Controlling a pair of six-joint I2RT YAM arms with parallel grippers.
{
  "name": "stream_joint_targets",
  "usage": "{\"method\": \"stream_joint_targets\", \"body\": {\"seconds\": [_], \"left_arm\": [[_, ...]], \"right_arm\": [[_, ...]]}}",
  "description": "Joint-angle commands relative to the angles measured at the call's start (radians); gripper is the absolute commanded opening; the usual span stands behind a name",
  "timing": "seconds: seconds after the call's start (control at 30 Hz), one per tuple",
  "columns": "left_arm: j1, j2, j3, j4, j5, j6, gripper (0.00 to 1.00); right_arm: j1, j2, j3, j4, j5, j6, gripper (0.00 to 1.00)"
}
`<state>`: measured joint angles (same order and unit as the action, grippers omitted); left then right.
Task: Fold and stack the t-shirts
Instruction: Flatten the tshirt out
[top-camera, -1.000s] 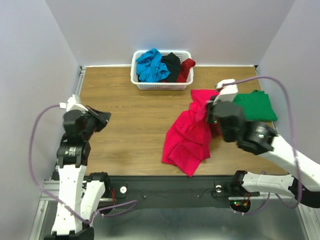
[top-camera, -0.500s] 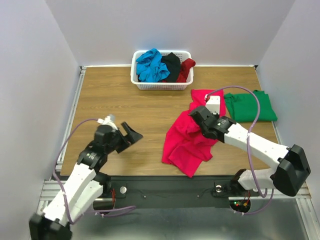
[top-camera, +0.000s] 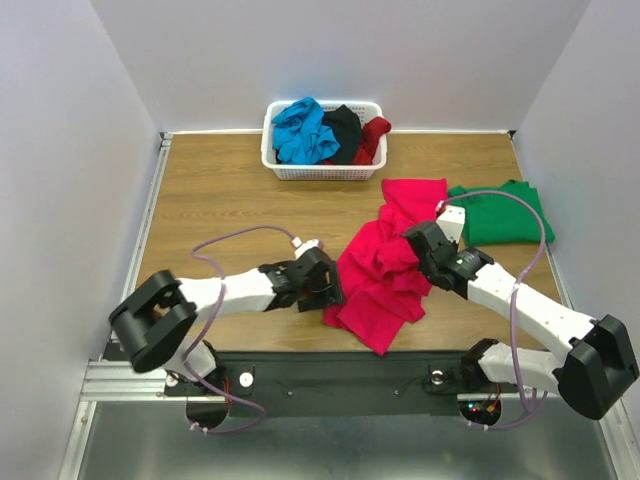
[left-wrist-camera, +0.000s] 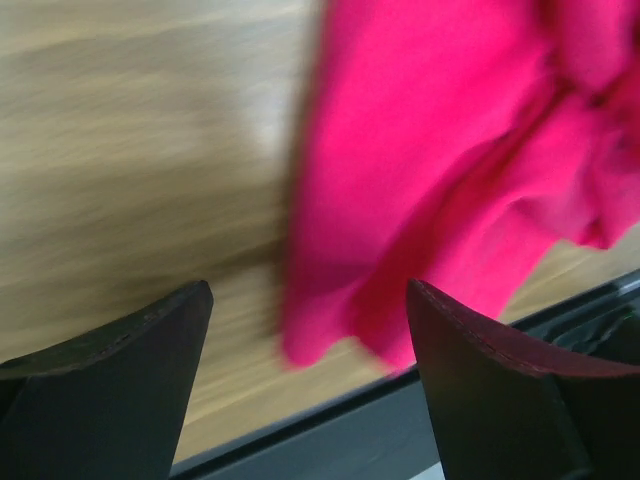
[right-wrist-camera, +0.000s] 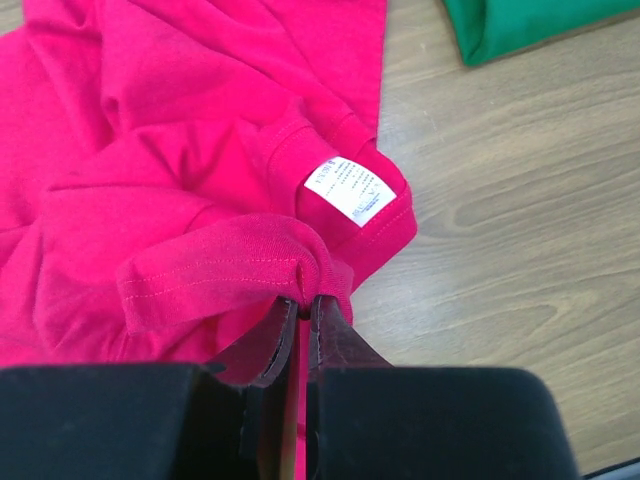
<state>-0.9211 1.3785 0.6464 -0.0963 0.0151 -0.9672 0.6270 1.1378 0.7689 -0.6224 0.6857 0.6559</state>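
A crumpled pink-red t-shirt (top-camera: 385, 270) lies at the table's centre right. My right gripper (top-camera: 415, 250) is shut on a bunched hem fold of this shirt (right-wrist-camera: 200, 180), pinched at the fingertips (right-wrist-camera: 305, 305) beside the white neck label (right-wrist-camera: 350, 190). My left gripper (top-camera: 328, 290) stands open at the shirt's lower left edge. In the left wrist view its gripper (left-wrist-camera: 310, 300) has nothing between the dark fingers (left-wrist-camera: 120, 380), and the pink cloth (left-wrist-camera: 430, 150) lies just beyond them. A folded green t-shirt (top-camera: 505, 215) rests at the right, also in the right wrist view (right-wrist-camera: 520, 25).
A white lattice basket (top-camera: 275, 165) at the back centre holds blue (top-camera: 300, 130), black (top-camera: 343, 130) and dark red (top-camera: 373, 138) shirts. Bare wooden tabletop (top-camera: 230, 210) spreads to the left. The black front rail (top-camera: 330, 370) runs right below the pink shirt's lower corner.
My left arm has swung from the left side across the table to the pink shirt's lower left edge, and its jaws have stayed open. My right arm has lowered, still gripping the shirt.
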Motion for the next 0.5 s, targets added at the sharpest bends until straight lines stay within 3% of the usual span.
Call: {"method": "stream_joint_targets", "body": {"seconds": [0.0, 0.03, 0.1, 0.33, 0.47], "left_arm": [[-0.061, 0.169, 0.148, 0.004, -0.096, -0.002, 0.61], [-0.059, 0.200, 0.168, -0.011, -0.121, -0.005, 0.45], [-0.059, 0.252, 0.215, -0.092, -0.165, -0.002, 0.00], [0.040, 0.329, 0.404, -0.325, -0.453, 0.076, 0.00], [0.270, 0.355, 0.459, -0.284, -0.474, 0.274, 0.00]], "right_arm": [[-0.015, -0.050, -0.010, 0.053, -0.021, 0.008, 0.00], [-0.016, -0.058, -0.013, 0.055, -0.029, 0.007, 0.00], [-0.018, -0.076, -0.019, 0.059, -0.044, 0.002, 0.00], [-0.018, -0.084, -0.045, 0.096, -0.141, -0.038, 0.00], [-0.018, -0.087, -0.086, 0.170, -0.198, -0.062, 0.00]]}}
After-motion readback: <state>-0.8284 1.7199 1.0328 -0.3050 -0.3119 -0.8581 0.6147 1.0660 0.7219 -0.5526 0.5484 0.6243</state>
